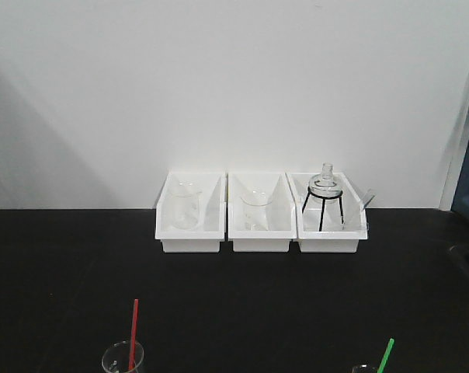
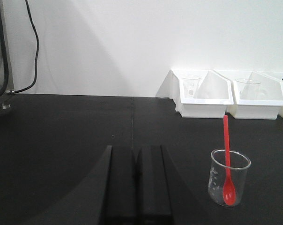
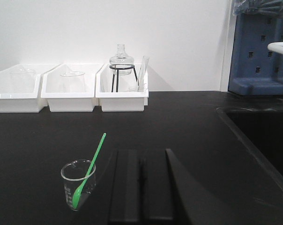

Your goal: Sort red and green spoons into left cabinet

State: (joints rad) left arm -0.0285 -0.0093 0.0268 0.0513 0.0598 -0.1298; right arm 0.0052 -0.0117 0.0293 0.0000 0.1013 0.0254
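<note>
The red spoon [image 2: 226, 154] stands bowl-down in a small clear glass beaker [image 2: 216, 180] on the black table, right of my left gripper [image 2: 136, 150]. That gripper is shut with nothing in it, hovering low. The green spoon [image 3: 92, 166] leans in a second clear beaker [image 3: 71, 180], just left of my right gripper [image 3: 141, 153], which is also shut and empty. In the front view the red spoon [image 1: 133, 332] and green spoon [image 1: 385, 356] poke up at the bottom edge, and neither gripper shows. The left cabinet is out of view.
Three white bins [image 1: 261, 237] line the back wall, holding beakers and a flask on a black tripod [image 1: 324, 203]. A sunken sink [image 3: 261, 136] and a blue pegboard [image 3: 261, 51] lie to the right. A grey metal post with a black cable [image 2: 31, 42] stands far left.
</note>
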